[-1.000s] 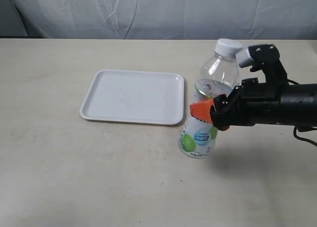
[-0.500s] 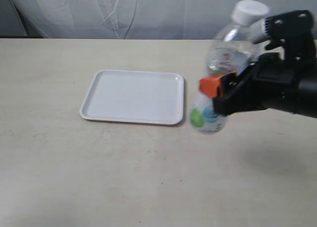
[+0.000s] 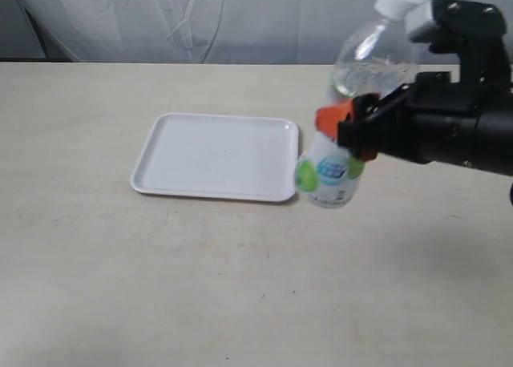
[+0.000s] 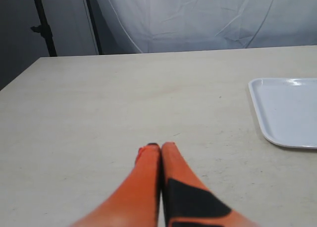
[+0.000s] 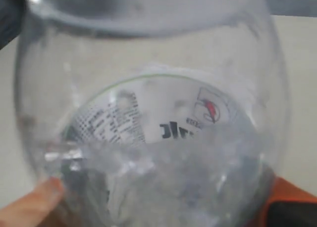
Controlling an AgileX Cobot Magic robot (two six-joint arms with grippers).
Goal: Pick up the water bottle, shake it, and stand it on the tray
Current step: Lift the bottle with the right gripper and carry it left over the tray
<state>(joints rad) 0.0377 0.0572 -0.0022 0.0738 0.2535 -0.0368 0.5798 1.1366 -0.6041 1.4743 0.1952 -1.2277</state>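
Since half a second ago, the right end effector [image 3: 346, 129] has risen, tipping the water bottle [image 3: 330, 173] clamped at its waist. The bottle's long axis leans, cap up-right, base just beside the tray's right edge. The left end effector [image 4: 159, 146] is pinched closed, empty, above the surface [image 3: 120, 287].

We see a broad, pale beige table [image 3: 240, 287] running from the lower edge of the frame up to a straight far edge in the upper part. Its matte surface is faintly streaked and carries what may be a few small dark specks. Directly on it lies a flat white tray [image 3: 216, 155], left of centre, its long sides roughly parallel to the table's far edge.
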